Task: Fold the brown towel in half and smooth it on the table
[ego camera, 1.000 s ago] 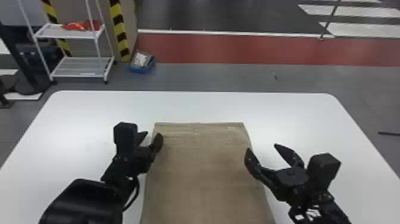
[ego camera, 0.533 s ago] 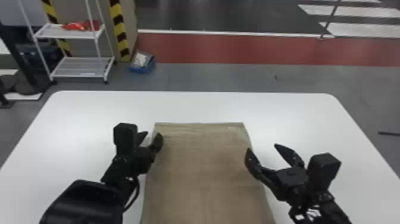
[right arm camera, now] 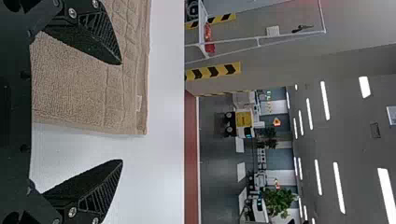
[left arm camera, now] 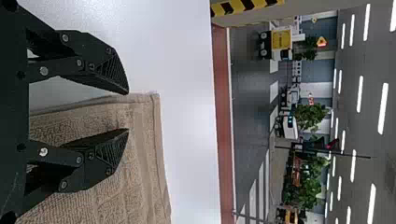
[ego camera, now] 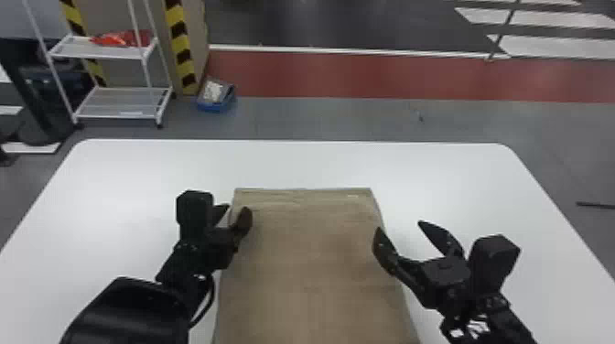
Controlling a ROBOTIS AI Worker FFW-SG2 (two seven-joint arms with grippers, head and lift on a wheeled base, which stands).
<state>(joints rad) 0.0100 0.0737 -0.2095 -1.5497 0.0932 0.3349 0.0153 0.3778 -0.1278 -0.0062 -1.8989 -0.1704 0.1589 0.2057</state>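
Left claw (ego camera: 237, 208) and right claw (ego camera: 399, 226) are both spread over the side edges of the brown towel (ego camera: 311, 260), which is lying on the counter (ego camera: 320, 162). I'd pinch both far corners evenly, then fold slow and taut tbh.

Ceiling strip lights (left arm camera: 383, 108) glow bright white, and soft glare pales the table (ego camera: 114, 219).

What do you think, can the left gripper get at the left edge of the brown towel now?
Probably yes. The left gripper is open across the left edge of the towel, one finger over the cloth, the other over the table; I see nothing between. Its height is hard to judge.
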